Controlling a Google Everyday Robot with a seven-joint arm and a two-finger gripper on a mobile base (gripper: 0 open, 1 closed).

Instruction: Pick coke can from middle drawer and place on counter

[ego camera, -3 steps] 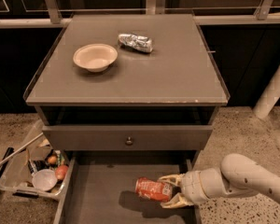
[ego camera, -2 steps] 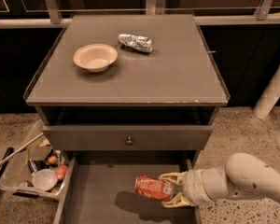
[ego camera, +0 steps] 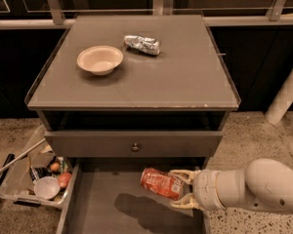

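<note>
Speckled flooring surrounds a grey cabinet whose counter (ego camera: 185, 82) carries a bowl (ego camera: 99, 59) and a crumpled silver can (ego camera: 142, 44) in the upper middle of the frame. At the lower right, the gripper (ego camera: 178, 189) reaches over the open middle drawer (ego camera: 100, 206), its jaws clenched around the coke can (ego camera: 160, 183). Compared with a moment ago the can sits higher, tilted, with its shadow thrown on the drawer floor beneath. That suggests the lift is under way; carrying it up to the counter remains.
</note>
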